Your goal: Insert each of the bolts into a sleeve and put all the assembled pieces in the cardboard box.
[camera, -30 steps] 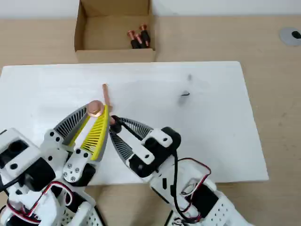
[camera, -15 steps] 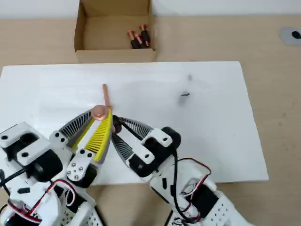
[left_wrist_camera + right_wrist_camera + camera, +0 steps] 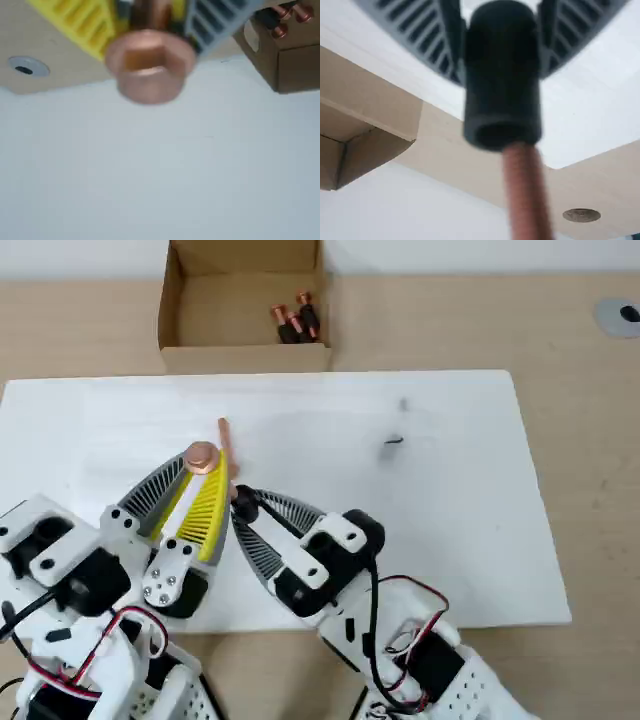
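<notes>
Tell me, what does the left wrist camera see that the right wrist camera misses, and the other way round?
Left wrist view: the left end effector shut on a copper bolt, its broad head facing the camera, and finished pieces lying in the cardboard box. Right wrist view: the right end effector gripping a black sleeve, with a copper threaded rod at its open end. Both: the box, the white board and the tan table.

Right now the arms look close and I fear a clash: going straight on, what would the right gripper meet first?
Probably the left gripper, its yellow finger just past the right gripper's sleeve; relative height is unclear.
</notes>
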